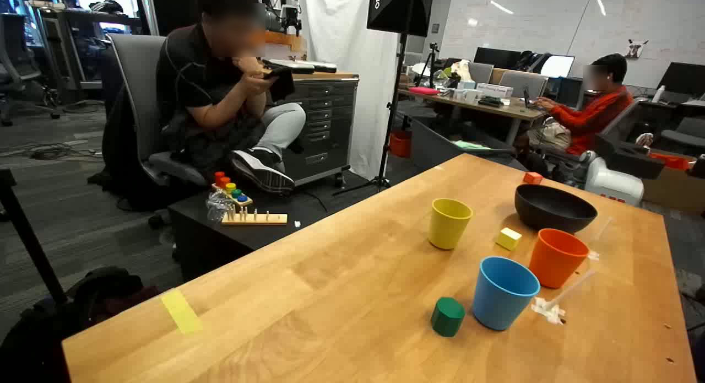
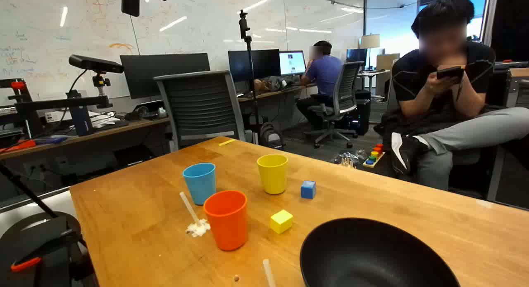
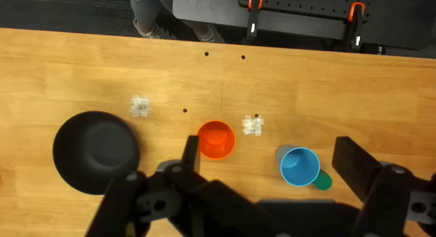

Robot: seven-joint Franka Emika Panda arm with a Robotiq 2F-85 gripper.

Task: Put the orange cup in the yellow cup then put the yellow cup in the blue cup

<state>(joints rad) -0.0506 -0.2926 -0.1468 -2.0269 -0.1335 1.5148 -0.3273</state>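
Observation:
All three cups stand upright and apart on the wooden table in both exterior views. The yellow cup [image 1: 447, 230] [image 2: 272, 177] is on the side of the seated person in black. Near the opposite edge are the orange cup [image 1: 555, 266] [image 2: 227, 227] and the light-blue cup [image 1: 495, 301] [image 2: 201, 186]. From above, the wrist view shows the orange cup [image 3: 218, 141] by the left fingertip and the blue cup [image 3: 300, 167] farther right; the yellow cup is outside that view. My gripper [image 3: 267, 138] hangs high over the table, jaws wide apart, holding nothing.
A black bowl [image 1: 545, 215] [image 3: 95, 151] sits past the orange cup. A green block [image 1: 448, 317] [image 3: 323, 181] is close beside the blue cup. Yellow [image 2: 282, 221], blue [image 2: 308, 190] and orange [image 1: 532, 178] blocks lie around. Thin pale sticks [image 2: 190, 208] rise from taped spots.

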